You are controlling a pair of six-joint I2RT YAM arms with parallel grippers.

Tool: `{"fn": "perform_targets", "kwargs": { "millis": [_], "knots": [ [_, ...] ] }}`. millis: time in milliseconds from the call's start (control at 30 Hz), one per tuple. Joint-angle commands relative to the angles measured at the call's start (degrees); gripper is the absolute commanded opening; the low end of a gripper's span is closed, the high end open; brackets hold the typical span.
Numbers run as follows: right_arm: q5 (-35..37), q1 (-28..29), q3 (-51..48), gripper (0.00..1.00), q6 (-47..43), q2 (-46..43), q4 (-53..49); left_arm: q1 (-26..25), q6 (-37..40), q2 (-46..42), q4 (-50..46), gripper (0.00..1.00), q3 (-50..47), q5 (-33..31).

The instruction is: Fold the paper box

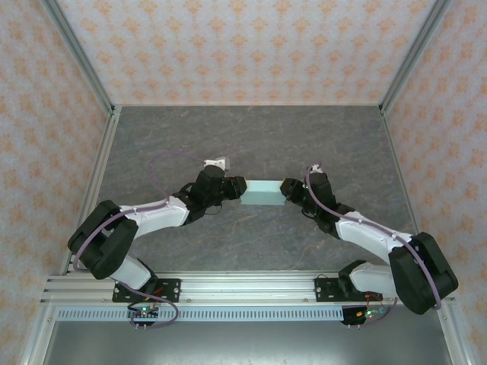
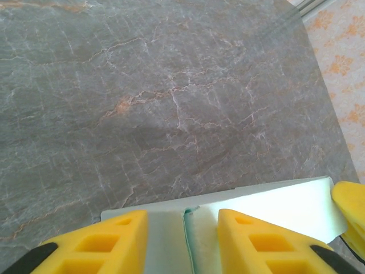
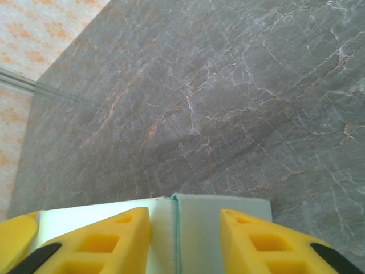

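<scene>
One paper box (image 1: 262, 191), a small flat rectangle of plain pale mint-blue card, is held over the middle of the grey marble-patterned table (image 1: 251, 137), directly between the tips of the two arms. Both white-and-black arms reach in from the aluminium rail (image 1: 251, 289) at the near edge. The left gripper (image 1: 237, 190) meets the box's left end and the right gripper (image 1: 288, 188) meets its right end. From the left wrist, that pincer's two yellow fingers (image 2: 97, 245) stand apart over the near edge of the box. The card runs on past both of them, and the box's end is pinched between the jaws. A single upright seam (image 2: 187, 228), where two panels meet, shows in the gap. A third yellow fingertip (image 2: 351, 208), from the other arm, sits just beside the box's far right corner. The right wrist view mirrors this. Its two yellow fingers (image 3: 262, 242) are likewise set over the box edge and clamp the card, so this pincer holds the box too. One seam (image 3: 174, 228) runs between them, and one fingertip of the left pincer (image 3: 17, 237) shows at the box's left end. That makes four yellow fingers in all, two to a gripper. Two lavender cables (image 1: 163, 163) trail along the arms, one each. Three walls (image 1: 251, 46) papered with an orange floral motif close in the table. A small green light (image 1: 141, 310) glows below each of the two bases.
</scene>
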Motion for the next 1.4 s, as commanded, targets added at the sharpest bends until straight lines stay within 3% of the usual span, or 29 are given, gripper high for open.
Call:
{"fn": "perform_targets", "kwargs": {
  "millis": [0,167,567,833,1167,1267,1367],
  "knots": [
    [-1.9,0.3,0.4,0.41,-2.1,-0.5,-10.6,-1.0,1.7,-1.1,-8.5,0.41,0.2,1.1],
    [-2.6,0.3,0.2,0.45,-2.8,-2.8,-12.2,-1.1,2.1,-2.7,-8.5,0.44,-0.8,1.7],
    [-8.0,0.8,-3.5,0.38,-2.4,-7.1,-13.3,-3.9,1.0,-6.9,-8.7,0.45,-5.9,4.5],
    [-7.6,2.8,-6.6,0.36,-1.5,-12.7,-15.8,-7.3,-0.4,-9.6,-10.1,0.45,-9.2,2.2],
    [-6.7,3.8,-6.6,0.34,-2.3,-10.7,-14.7,-7.9,1.0,-7.2,-9.9,0.45,-8.7,0.6],
    [-4.4,3.8,-3.7,0.37,-5.6,-11.3,-20.2,-7.9,2.1,-8.7,-10.8,0.45,-8.7,-0.5],
    [-1.2,3.8,-1.2,0.47,-8.2,-10.8,-21.3,-7.2,2.8,-11.1,-11.4,0.49,-8.6,-2.5]
  ]
}}
